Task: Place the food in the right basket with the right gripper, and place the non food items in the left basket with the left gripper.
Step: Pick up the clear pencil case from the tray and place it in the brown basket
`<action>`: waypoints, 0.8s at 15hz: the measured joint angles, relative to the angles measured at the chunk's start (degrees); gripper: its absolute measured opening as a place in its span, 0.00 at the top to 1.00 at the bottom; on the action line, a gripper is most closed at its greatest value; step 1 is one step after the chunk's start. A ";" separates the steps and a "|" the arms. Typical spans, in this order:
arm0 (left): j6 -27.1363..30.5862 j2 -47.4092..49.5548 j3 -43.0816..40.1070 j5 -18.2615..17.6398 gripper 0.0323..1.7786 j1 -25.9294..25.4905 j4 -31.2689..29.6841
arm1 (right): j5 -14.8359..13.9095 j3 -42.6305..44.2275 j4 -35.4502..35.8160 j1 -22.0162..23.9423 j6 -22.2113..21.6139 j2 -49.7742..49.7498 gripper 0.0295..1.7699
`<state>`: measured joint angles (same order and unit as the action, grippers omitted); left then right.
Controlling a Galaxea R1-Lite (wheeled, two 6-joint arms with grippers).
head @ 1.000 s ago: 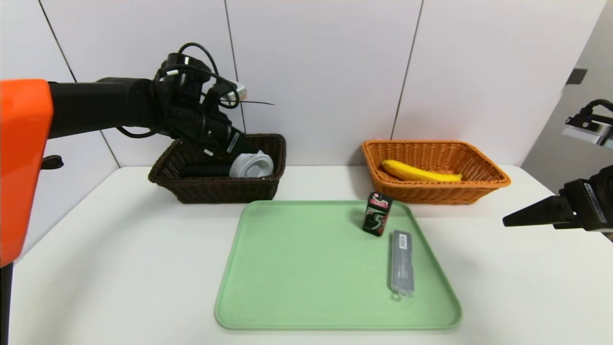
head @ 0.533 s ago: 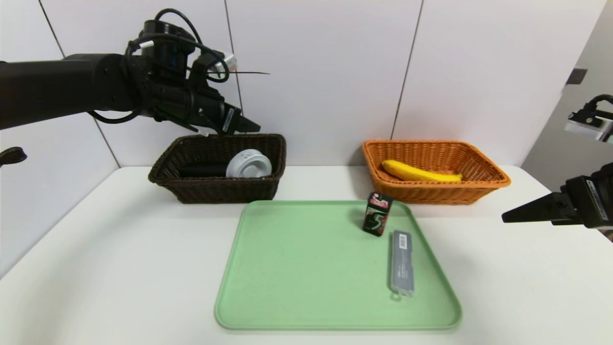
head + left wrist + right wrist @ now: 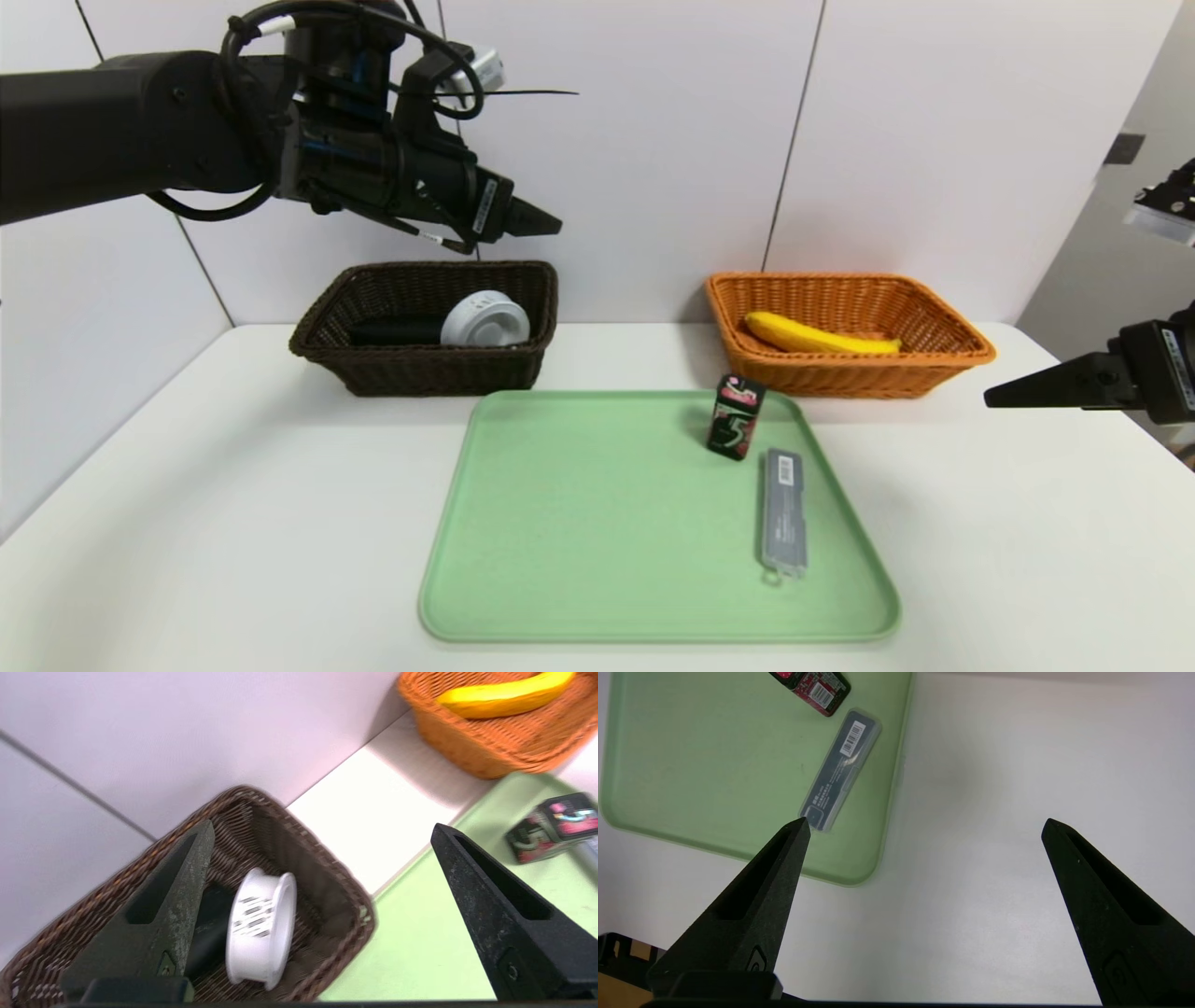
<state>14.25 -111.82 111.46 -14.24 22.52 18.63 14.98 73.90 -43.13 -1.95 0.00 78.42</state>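
1. Above the dark left basket (image 3: 425, 327), the left gripper (image 3: 537, 222) hangs empty with its jaws spread wide; below it in the basket lie a white round spool (image 3: 485, 320) and a black object (image 3: 392, 330), too shadowed to identify.
2. Step in hand, as judged: clear the basket rim, then swing toward the green tray (image 3: 597, 523) for the next non-food item.
3. The grey flat case (image 3: 782, 511) lies flat, well apart from this gripper, down and toward the other arm's side; approach from above, jaws across its narrow width.
4. The gum pack (image 3: 736, 416) stands just beside the case's far end; avoid toppling it.
5. At the table's right edge, the right gripper (image 3: 1004, 399) waits wide open, the case nearer to it; a banana (image 3: 822, 336) lies in the orange right basket (image 3: 934, 369).
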 joint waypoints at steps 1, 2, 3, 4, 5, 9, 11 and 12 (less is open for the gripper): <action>-0.63 0.26 0.00 -0.01 0.07 1.23 -0.02 | 0.01 0.00 0.02 0.00 0.35 -0.34 0.03; -1.38 0.50 0.00 -0.01 0.07 2.43 -0.05 | 0.17 0.00 0.02 -0.02 0.79 -0.72 0.03; -2.21 0.68 0.00 -0.01 0.06 3.67 -0.11 | 0.17 0.00 0.05 -0.02 1.05 -1.02 0.03; -2.68 0.80 0.00 -0.04 0.06 4.63 -0.17 | 0.17 0.00 0.05 -0.09 1.26 -1.28 0.03; -3.10 0.89 0.00 -0.01 0.06 5.40 -0.17 | 0.12 0.00 0.09 -0.13 1.40 -1.55 0.03; -3.60 1.07 -0.68 0.00 0.06 7.44 -0.13 | -0.05 0.02 1.43 -0.16 1.76 -2.95 0.03; -3.67 1.10 -1.15 -0.06 0.05 8.83 -0.11 | -0.05 0.00 2.39 -0.16 1.73 -3.47 0.03; -3.69 1.07 -1.43 -0.09 0.05 9.59 -0.13 | -0.05 -0.01 2.45 -0.16 1.76 -3.64 0.03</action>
<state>10.56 -110.75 110.03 -14.32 32.11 18.49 14.93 73.89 -40.68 -2.11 1.76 74.78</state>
